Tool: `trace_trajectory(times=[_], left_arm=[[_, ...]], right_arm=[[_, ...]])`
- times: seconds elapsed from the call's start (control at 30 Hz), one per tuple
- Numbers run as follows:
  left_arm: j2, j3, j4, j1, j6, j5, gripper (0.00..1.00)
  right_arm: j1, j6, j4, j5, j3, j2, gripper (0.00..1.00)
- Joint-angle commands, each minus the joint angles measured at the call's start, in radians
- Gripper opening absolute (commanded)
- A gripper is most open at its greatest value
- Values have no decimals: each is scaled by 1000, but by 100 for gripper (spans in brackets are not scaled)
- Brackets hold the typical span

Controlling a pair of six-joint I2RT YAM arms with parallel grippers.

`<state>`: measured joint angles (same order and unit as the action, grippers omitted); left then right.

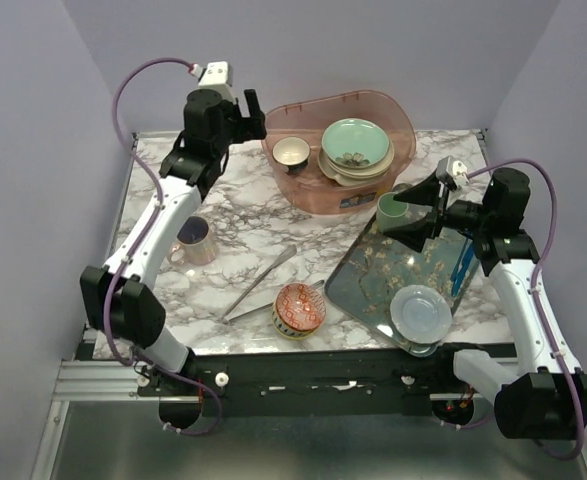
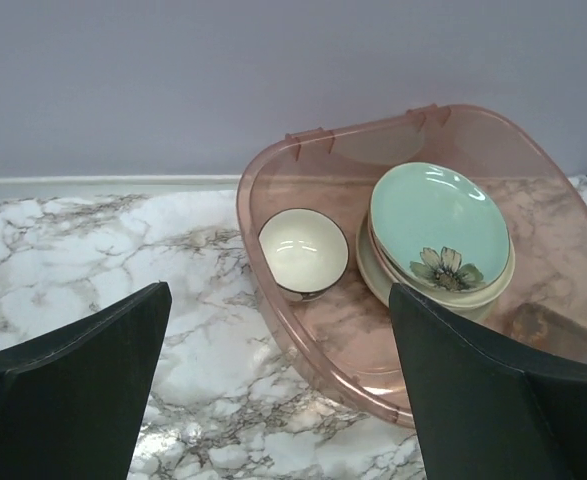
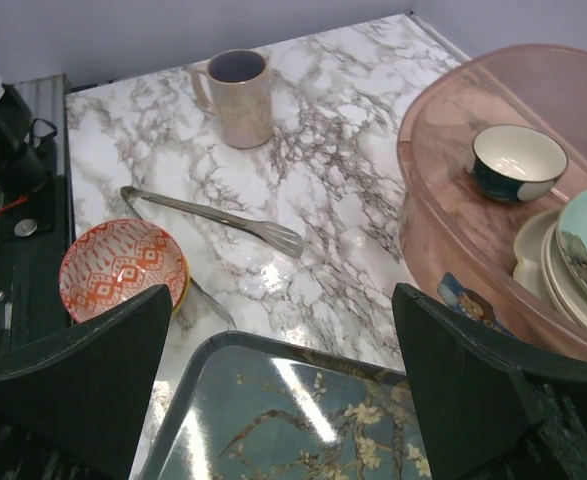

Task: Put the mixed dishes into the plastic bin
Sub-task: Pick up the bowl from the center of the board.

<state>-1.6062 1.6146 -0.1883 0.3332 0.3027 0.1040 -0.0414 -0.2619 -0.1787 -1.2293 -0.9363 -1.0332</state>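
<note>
The pink plastic bin stands at the back of the table. Inside it sit a navy bowl with a cream inside and a mint-green plate stacked on cream dishes. My left gripper hovers open and empty just left of the bin's rim; the bowl and mint plate lie ahead of it. A lilac mug and a red patterned bowl rest on the marble. My right gripper is open and empty over the floral tray, beside a green mug.
Long metal tongs lie between the lilac mug and the red bowl. A pale blue dish sits at the tray's near end and a blue object lies at its right side. Walls close in at the back and sides.
</note>
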Motion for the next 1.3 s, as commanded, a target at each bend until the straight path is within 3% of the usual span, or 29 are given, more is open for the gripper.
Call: trace_trajectory(times=[0.0,0.47,0.83,1.07,1.27], left_arm=[[204,-131,90,-34,90,-72,99],[577,-515,50,-36,4,-178,99],[825,-795,101,-36,-65,-130,99],[890,-846,119,-36,-74,-112,99],[913,-855,121,-36,-82,-92,99]], right_arm=[[-6,-91,12,-165,34,7,99],[40,-160,-14,-102,14,-2,100],[279,-417,-300,132,-136,-105,99],[472,-583,-482,327,-246,-244,99],[580,-622,-522,399,-309,-384,98]])
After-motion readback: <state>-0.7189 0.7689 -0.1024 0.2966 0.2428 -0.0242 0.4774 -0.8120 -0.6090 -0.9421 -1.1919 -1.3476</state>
